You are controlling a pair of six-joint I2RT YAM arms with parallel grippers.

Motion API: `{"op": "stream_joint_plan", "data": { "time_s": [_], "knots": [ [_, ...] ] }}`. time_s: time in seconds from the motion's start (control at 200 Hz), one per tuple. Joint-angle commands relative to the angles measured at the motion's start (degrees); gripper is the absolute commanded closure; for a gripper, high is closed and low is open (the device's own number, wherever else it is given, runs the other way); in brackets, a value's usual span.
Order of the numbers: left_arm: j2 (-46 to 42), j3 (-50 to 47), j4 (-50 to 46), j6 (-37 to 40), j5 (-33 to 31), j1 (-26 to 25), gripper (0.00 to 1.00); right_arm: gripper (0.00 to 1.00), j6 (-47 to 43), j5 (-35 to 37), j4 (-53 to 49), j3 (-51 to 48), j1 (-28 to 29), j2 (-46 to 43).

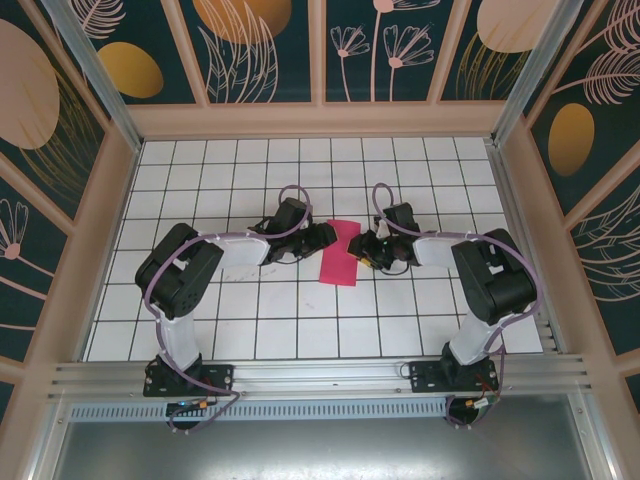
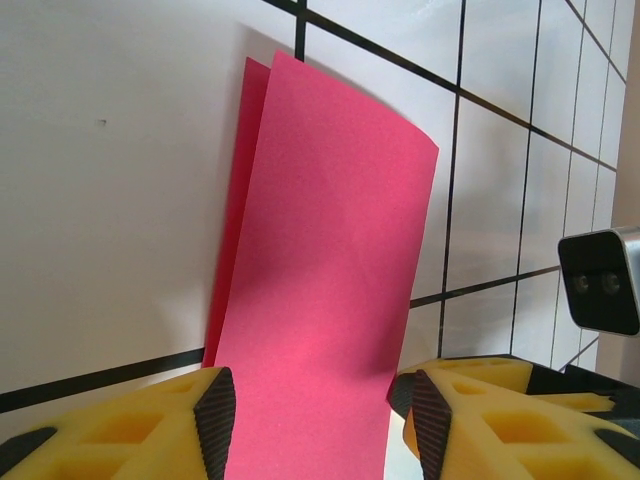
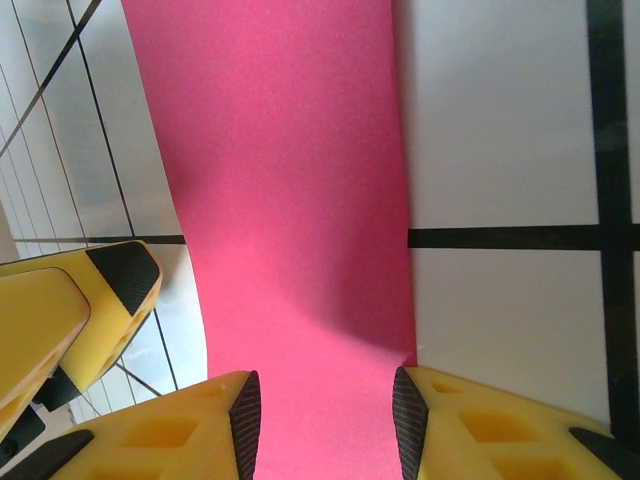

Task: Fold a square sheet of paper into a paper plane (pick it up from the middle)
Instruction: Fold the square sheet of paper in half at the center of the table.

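Observation:
The square sheet of paper lies on the grid table between my two grippers. It is magenta-pink and folded over into a long double strip. In the left wrist view the sheet runs away from my left gripper, with two layers showing along its left edge. The jaws stand apart, and there is a gap at the right pad. My left gripper is at the strip's upper left. My right gripper is at its right side. The right gripper is open too, and the sheet passes between and under its pads. A paper plane is out of view.
Wooden walls with patterned panels enclose the white grid table. The right wrist camera housing shows close by in the left wrist view. The left gripper shows in the right wrist view, so the two grippers are close together.

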Motion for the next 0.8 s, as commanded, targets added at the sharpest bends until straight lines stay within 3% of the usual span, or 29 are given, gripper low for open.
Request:
{"op": "stream_joint_plan", "data": {
  "time_s": [0.0,0.15,0.345,0.796],
  "knots": [
    [0.55,0.75,-1.69,0.23,0.5,0.65,0.47,0.58,-0.56,1.18,-1.2,-2.53,0.15,1.16],
    [-3.05,-3.56,-1.24,-1.45,2.09,0.63,0.48,0.58,-0.57,1.36,-1.32,-2.53,0.16,1.03],
    [-8.02,-12.4,6.19,-6.52,6.1,0.54,0.49,0.57,-0.28,1.34,-1.04,-2.62,0.18,1.21],
    [-8.88,-14.26,5.38,-6.76,8.88,-0.25,0.52,0.58,-0.32,1.63,-1.26,-2.55,0.09,1.48]
  ]
}}
